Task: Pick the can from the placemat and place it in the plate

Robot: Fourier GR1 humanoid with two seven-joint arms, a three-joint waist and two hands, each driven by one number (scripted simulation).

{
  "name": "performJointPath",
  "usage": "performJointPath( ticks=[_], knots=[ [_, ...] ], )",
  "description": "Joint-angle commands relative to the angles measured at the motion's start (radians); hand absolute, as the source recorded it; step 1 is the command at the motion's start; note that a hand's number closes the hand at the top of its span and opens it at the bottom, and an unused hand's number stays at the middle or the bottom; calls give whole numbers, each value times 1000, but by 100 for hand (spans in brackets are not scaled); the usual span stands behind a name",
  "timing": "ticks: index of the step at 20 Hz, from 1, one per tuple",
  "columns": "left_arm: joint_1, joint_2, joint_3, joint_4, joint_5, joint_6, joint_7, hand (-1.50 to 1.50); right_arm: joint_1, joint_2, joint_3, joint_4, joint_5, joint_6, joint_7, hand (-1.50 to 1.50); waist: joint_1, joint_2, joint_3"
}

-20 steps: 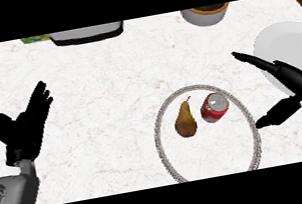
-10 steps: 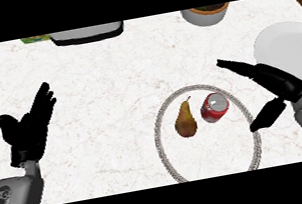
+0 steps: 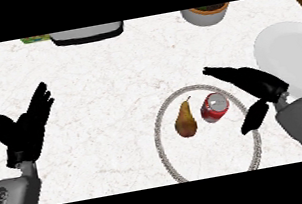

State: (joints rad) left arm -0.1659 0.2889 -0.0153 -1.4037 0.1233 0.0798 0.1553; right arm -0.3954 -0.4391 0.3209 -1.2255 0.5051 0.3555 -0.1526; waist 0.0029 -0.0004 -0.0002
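Observation:
A red can (image 3: 214, 107) with a silver top stands on the round white placemat (image 3: 173, 161) with a grey rim, beside a brown pear (image 3: 185, 121). My right hand (image 3: 255, 86) is open just right of the can, fingers stretched over its far side and thumb hanging down near the mat's right rim, not touching the can. The white plate (image 3: 297, 55) lies at the right edge, behind that hand. My left hand (image 3: 25, 128) rests open at the left, fingers up.
At the back edge of the marble counter stand a light-topped appliance (image 3: 88, 32) with a green item (image 3: 36, 39) beside it and a white pot (image 3: 206, 14) with a brown rim. Wooden floor shows at both far corners.
My right hand has moved left from beside the plate to right next to the can. The left hand has hardly moved.

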Motion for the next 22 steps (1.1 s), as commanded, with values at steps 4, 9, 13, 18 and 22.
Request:
performJointPath(
  ticks=[4,9,13,18,22],
  knots=[
    [7,-11,29,-33,-37,-8,30,0,-10,75,-19,90,122,-2,-17,-150,2,1,0],
    [-5,-22,61,-44,-34,-42,54,0,-48,115,-63,100,182,30,7,-150,0,0,0],
    [-14,-9,101,-9,-9,-81,45,0,-29,123,-59,119,225,24,-19,-150,0,0,0],
    [48,-53,69,6,-66,-64,-43,0,-18,157,-14,142,303,19,-17,-150,1,0,0],
    [-48,-49,90,54,-67,-55,-13,0,-47,158,29,204,332,34,-139,150,-1,2,0]
  ],
)
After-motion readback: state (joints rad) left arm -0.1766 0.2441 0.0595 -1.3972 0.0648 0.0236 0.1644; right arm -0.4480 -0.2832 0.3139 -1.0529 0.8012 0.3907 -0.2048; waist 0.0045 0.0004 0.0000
